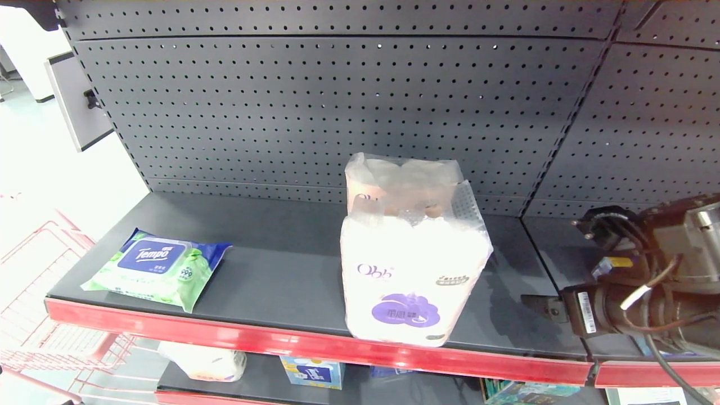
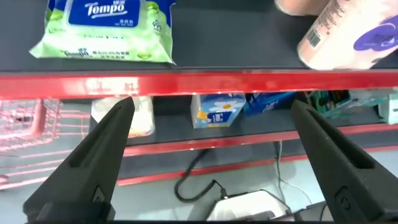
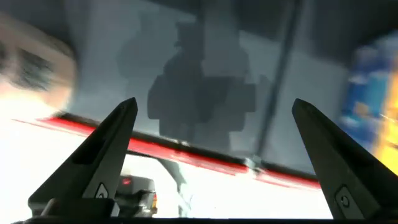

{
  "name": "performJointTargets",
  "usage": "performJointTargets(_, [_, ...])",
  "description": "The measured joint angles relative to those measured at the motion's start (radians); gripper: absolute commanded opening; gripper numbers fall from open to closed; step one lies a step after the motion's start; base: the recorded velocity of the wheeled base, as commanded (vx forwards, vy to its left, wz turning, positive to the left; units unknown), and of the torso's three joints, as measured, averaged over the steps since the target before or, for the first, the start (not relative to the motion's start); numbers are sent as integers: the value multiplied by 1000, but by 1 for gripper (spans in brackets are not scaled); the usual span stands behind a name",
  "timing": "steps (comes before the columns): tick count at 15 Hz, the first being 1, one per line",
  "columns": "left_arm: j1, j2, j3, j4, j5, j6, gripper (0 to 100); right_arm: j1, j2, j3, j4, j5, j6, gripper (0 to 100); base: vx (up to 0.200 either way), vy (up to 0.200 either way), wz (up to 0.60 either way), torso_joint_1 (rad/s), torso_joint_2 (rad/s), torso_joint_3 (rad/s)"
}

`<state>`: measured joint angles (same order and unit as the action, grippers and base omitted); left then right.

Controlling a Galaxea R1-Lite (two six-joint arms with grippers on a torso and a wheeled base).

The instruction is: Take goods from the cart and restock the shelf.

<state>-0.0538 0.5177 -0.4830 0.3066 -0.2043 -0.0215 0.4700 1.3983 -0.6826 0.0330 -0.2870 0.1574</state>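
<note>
Now wipes pack (image 1: 157,269), paper pack (image 1: 413,281) both near shelf (image 1: 281,336) front lip, well apart; left gripper (image 2: 212,101), right gripper (image 3: 215,101) fingers apart.

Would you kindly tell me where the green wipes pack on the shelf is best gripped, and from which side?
Likely across its narrower width, from above: the wipes pack lies flat on the shelf, label up, so only its side edges give the open left pincer a hold.

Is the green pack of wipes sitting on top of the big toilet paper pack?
No, the green pack of wipes lies flat on the shelf, well apart from the toilet paper pack.
</note>
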Motion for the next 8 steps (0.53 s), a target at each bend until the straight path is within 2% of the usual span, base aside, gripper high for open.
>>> performJointTargets(5, [1,-24,3,-1,7,5,100,100,106,-61,-1,28,94,100,0,0,0,0,0,0])
performJointTargets(8, [1,-27,1,-1,9,5,100,117,136,-66,-2,43,100,100,0,0,0,0,0,0])
